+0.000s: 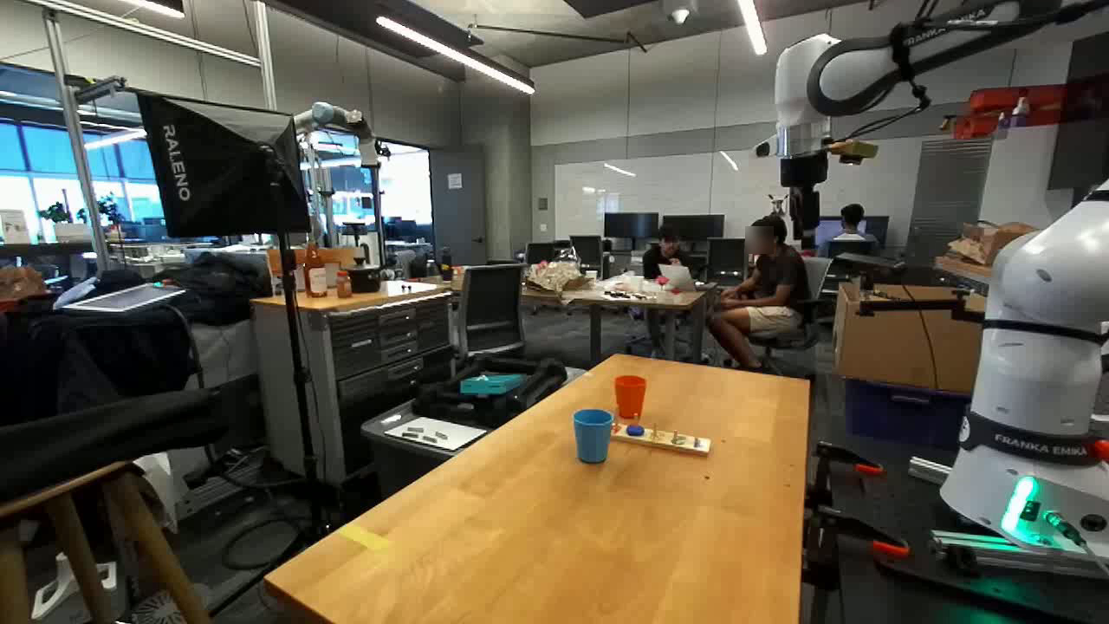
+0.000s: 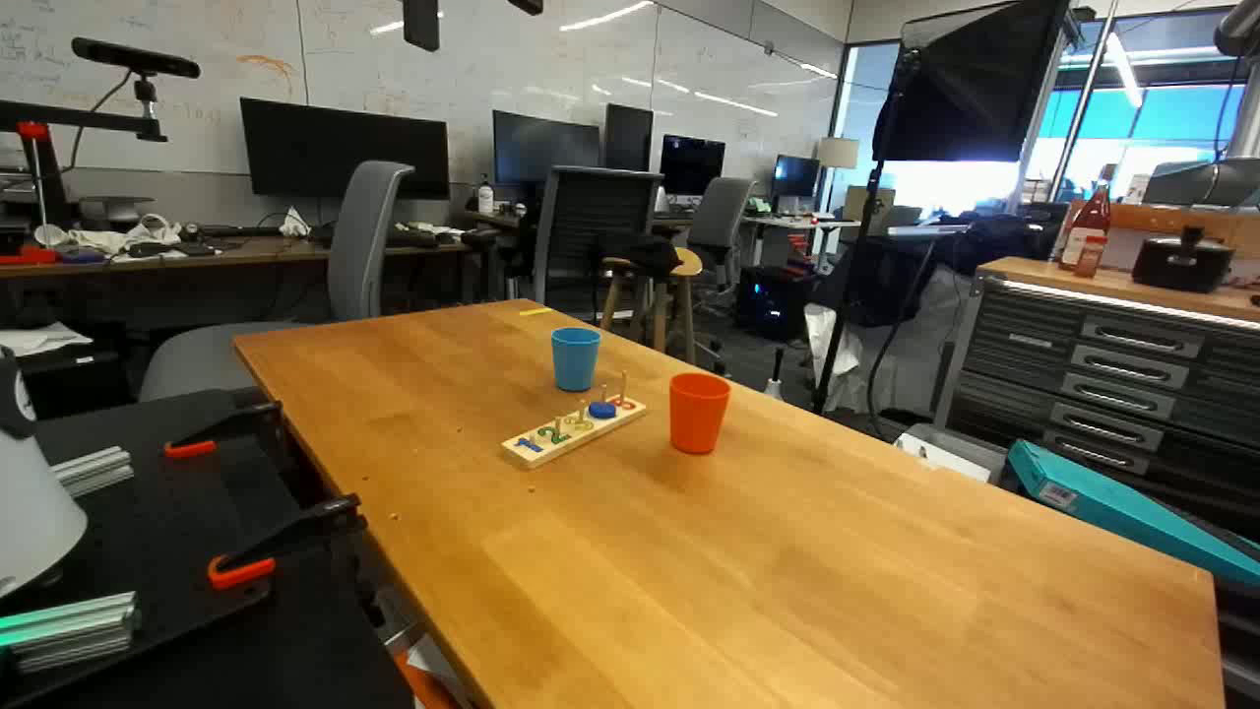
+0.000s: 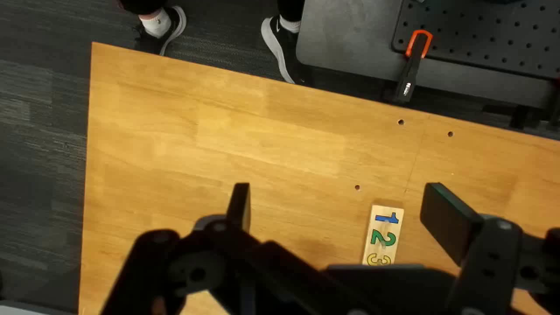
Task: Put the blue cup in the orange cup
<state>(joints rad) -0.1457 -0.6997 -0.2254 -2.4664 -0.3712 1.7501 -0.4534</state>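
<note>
Tabletop (image 1: 537, 537): pale wood, marked with yellow tape (image 1: 365, 536) towards its near end.
Blue cup (image 1: 593, 436): one, plain, tapered; stood upright on the wood, not yet nested. Judged light, fairly stiff and slick-walled, hard to break, though apt to flex under a strong squeeze and easily tipped by a nudge. Suggested hold: high on the wall, just below the rim.
Number board (image 1: 664, 444): one, wooden, pegged, bearing a blue disc (image 1: 635, 431); lay near the blue cup, on the side nearer the robot.
Orange cup (image 1: 631, 396): one, of similar shape; stood upright past the board, apart from the blue (a low hold on the blue cup would likely have fouled this rim).
Gripper (image 3: 337, 203): hung well above the tabletop; in the wrist view its jaws stood wide apart, with nothing held.
Work table (image 1: 676, 300): farthest entry, in the background.
</note>
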